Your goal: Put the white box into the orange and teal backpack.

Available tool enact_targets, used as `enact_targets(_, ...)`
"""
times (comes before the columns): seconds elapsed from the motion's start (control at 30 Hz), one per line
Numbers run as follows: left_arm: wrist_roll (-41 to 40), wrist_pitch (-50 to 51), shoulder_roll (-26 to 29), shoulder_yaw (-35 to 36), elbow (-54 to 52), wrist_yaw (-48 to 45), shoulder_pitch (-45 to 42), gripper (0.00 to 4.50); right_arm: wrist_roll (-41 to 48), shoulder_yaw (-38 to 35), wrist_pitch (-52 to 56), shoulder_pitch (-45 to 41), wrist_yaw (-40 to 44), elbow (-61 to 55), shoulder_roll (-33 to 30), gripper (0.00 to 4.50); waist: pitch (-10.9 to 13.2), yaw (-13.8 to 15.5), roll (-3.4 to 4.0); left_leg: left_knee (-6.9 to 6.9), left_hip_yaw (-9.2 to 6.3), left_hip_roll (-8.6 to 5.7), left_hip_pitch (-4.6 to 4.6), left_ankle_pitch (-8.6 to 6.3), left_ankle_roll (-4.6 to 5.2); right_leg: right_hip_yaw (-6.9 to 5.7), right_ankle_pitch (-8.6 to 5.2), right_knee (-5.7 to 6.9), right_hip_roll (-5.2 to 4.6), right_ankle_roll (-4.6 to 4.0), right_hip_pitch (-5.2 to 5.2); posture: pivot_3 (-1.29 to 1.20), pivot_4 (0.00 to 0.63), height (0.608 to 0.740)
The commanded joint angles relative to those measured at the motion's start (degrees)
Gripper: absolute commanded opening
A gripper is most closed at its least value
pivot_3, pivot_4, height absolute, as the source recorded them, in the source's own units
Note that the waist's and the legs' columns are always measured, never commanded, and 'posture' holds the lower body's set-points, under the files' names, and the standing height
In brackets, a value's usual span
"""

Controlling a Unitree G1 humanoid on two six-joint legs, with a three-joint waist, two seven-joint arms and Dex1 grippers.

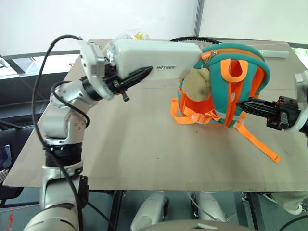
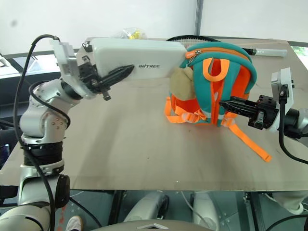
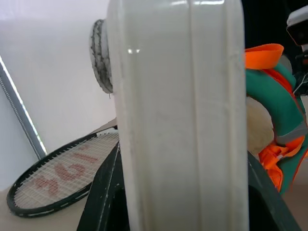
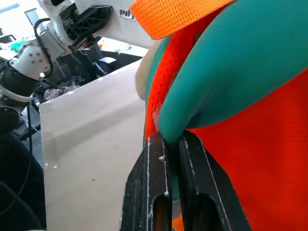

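My left gripper (image 1: 137, 76) is clamped on the white box (image 1: 154, 62), one black finger (image 1: 134, 77) lying across its front face, and the box is lifted clear of the table (image 1: 144, 144), held on edge at about eleven o'clock in my head view. Its far end meets the top of the backpack (image 1: 231, 86) by the orange zipper trim; I cannot tell whether it has entered the opening. My right gripper (image 1: 239, 104) has its jaws together, pinching the teal and orange fabric on the backpack's side, at about three o'clock.

Around them: a black tennis racket (image 3: 57, 180) lies flat on the table behind the box, its strings carrying red numbers, and its white handle (image 1: 274, 54) reaches toward two o'clock past the backpack. A clear plastic bag (image 1: 131, 34) with something yellow inside sits at twelve o'clock, just behind the box. The tan plush toy (image 1: 197, 84) hangs on the backpack's face right below the box's end, close to the path into the opening. Orange straps (image 1: 262, 147) trail over the table toward four o'clock.

The box is flat, white and glossy with rounded corners and small dark lettering near its backpack end. The backpack stands upright, teal with orange panels and an orange loop handle (image 1: 234, 70).
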Motion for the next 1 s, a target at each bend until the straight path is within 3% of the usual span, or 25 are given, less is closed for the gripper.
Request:
enact_targets(0.03,-1.9,-0.7,-0.6,2.2,2.8,0.6,-5.3,1.12,0.1,-3.4,-1.8,0.7,0.9,-1.3,-1.3,0.04,0.0,0.0,-0.04,0.01,-0.01,0.0,-0.01,0.0,0.0,-0.01,0.0,0.0,0.0,0.0,0.0,0.0,0.15,0.739)
enact_targets(0.3,-0.6,-3.1,-1.1,2.0,11.2,-4.0,-8.9,1.12,-0.6,-5.0,-3.1,3.2,-0.4,-2.4,-0.9,0.04,0.0,-0.5,-0.06,-0.05,-0.03,0.0,0.02,0.0,0.0,-0.06,0.0,0.01,0.03,0.0,-0.04,0.0,0.15,0.739)
enact_targets(0.47,-1.6,0.7,-2.0,-2.6,6.7,-9.2,-5.1,1.12,0.2,-6.0,-3.4,4.2,-1.5,-3.2,-0.9,0.04,0.0,-0.4,-0.06,-0.02,-0.06,0.0,0.0,0.0,0.0,-0.04,0.0,0.01,0.01,0.0,-0.02,0.0,0.15,0.739)
enact_targets(0.7,1.6,-2.2,-4.8,-7.7,7.9,-13.1,-5.0,1.12,1.8,-7.3,-3.4,4.8,-3.1,-4.9,-0.5,0.04,0.0,-0.4,-0.06,0.01,-0.09,-0.01,0.01,0.0,0.0,-0.07,0.0,0.03,0.01,0.0,0.01,0.0,0.15,0.739)
enact_targets(1.0,18.5,-5.8,-17.9,-20.7,26.1,-6.9,-20.0,1.12,4.3,-4.3,-4.4,2.5,-6.2,-7.9,1.9,0.04,0.1,-0.2,-0.12,0.04,-0.09,-0.04,-0.03,0.0,0.01,-0.12,0.0,-0.01,-0.02,0.01,0.05,0.0,0.15,0.739)
